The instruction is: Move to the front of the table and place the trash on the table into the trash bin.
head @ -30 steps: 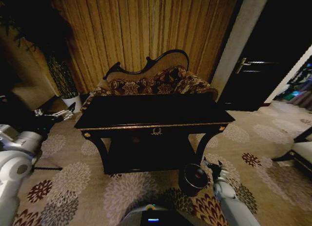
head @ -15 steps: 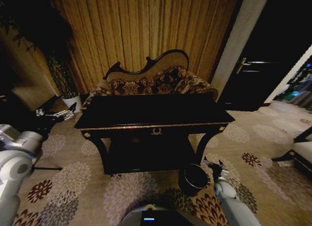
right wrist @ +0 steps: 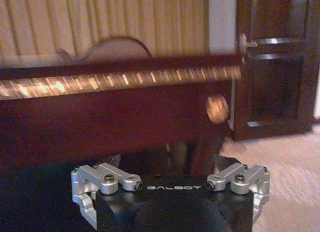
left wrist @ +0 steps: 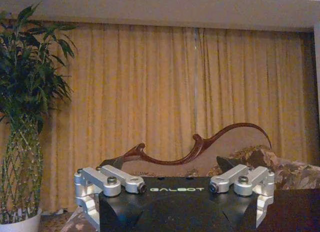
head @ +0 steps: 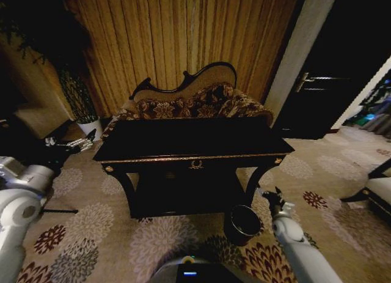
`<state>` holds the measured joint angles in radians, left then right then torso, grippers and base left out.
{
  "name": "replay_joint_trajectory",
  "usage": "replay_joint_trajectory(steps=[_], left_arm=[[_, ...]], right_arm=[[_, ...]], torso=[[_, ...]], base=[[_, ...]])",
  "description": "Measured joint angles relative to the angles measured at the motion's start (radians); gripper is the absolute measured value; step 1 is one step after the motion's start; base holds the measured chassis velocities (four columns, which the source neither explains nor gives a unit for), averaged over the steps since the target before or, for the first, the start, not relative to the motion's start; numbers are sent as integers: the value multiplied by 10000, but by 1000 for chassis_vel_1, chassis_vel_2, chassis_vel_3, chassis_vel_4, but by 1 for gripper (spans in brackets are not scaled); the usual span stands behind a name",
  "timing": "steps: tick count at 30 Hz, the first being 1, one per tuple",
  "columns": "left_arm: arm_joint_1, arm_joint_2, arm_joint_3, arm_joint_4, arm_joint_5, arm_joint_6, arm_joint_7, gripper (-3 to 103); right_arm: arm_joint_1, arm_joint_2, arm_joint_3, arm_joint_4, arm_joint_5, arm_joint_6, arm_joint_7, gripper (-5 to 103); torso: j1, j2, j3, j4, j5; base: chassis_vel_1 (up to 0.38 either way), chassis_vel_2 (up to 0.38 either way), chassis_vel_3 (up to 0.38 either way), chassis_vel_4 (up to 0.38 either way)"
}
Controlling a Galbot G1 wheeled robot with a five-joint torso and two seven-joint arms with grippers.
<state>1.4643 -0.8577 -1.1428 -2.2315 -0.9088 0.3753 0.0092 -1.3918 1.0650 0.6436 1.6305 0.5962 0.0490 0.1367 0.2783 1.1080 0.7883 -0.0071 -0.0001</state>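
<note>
Beside trash bin [head: 243, 222], right gripper [head: 269, 194] released; bin upright; left gripper [head: 72, 143] released off table [head: 192, 142] corner.

Table [head: 193, 139] ahead, sofa [head: 192, 99] behind it; trash bin [head: 242, 224] on floor by table's front-right leg.
</note>
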Motion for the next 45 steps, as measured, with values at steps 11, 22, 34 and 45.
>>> replay_joint_trajectory(steps=[11, 22, 34, 45], left_arm=[[-35, -70, -80, 85, -7, -2, 3, 100], [600, -859, -814, -152, 64, 86, 46, 100], [1136, -1903, -1114, -327, 613, 244, 168, 100], [1242, -1852, -1196, -562, 600, 305, 178, 100]], right_arm=[[-1001, -787, 344, 3960, 932, -748, 219, 100], [-990, -2202, 374, 6391, 2114, -2083, 1547, 100], [-1531, -2511, 718, 7984, 2838, -2721, 2048, 100], [-2010, -2377, 996, 8218, 2665, -2721, 2059, 100]], torso=[[0, 0, 0, -1, 0], [0, 0, 0, 2, 1], [0, 0, 0, -2, 1], [0, 0, 0, 0, 1]], base=[[0, 0, 0, 0], [0, 0, 0, 0], [0, 0, 0, 0], [0, 0, 0, 0]])
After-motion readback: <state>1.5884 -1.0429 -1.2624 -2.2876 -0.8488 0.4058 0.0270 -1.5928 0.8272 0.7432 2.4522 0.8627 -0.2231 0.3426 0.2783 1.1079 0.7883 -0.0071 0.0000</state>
